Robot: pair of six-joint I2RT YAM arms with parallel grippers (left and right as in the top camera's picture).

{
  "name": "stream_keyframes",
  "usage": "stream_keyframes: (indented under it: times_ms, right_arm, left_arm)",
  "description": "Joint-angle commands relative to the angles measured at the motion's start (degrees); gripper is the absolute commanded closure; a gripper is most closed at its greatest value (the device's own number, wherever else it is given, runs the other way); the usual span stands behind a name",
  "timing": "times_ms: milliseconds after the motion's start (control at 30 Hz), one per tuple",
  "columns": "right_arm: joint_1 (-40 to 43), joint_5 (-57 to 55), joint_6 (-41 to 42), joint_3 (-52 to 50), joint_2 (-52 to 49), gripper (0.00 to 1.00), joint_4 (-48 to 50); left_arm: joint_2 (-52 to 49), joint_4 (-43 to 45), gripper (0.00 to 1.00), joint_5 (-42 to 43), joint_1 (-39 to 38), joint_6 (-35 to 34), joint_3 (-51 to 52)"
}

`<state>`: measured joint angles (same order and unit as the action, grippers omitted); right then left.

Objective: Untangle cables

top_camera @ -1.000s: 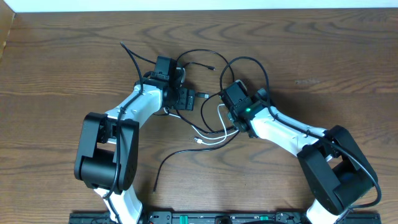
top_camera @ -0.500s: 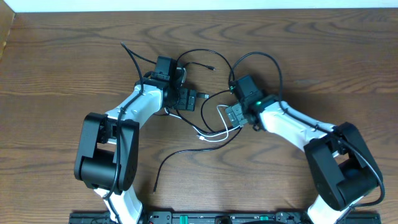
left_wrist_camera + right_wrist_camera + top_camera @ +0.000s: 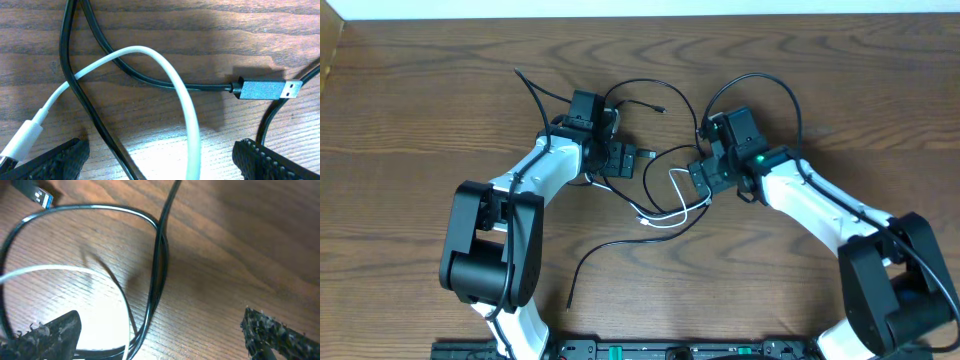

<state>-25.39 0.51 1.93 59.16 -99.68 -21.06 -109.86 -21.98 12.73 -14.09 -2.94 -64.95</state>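
Tangled cables (image 3: 670, 218), light and limp, lie near the tabletop's centre beneath the left gripper (image 3: 160, 152) and right gripper (image 3: 157, 325), both spread wide and empty; the stiff USB plug (image 3: 265, 90) likely offers the surest hold.

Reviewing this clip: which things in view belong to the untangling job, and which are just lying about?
Part of the job:
- white cable
- black cables, one ending in a USB plug
- left pincer and right pincer, both open over the cables

Just there:
- wooden table
- dark rail along the table's near edge
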Motion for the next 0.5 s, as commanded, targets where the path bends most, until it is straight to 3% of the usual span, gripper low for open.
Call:
stream_keyframes:
  times_ms: [0, 100, 467]
  right_arm:
    - [0.2, 0.7, -0.3, -0.3, 0.7, 0.01, 0.0]
    - [0.0, 0.7, -0.3, -0.3, 0.7, 0.01, 0.0]
    - [-0.2, 0.8, -0.3, -0.3, 0.7, 0.01, 0.1]
  left_arm:
    - [-6.9, -0.9, 0.02, 0.6, -0.5, -1.1, 4.8]
    - [-6.9, -0.4, 0.02, -6.9, -0.5, -1.2, 4.8]
    - [-6.9, 1.3, 0.02, -7.2, -0.5, -1.2, 4.8]
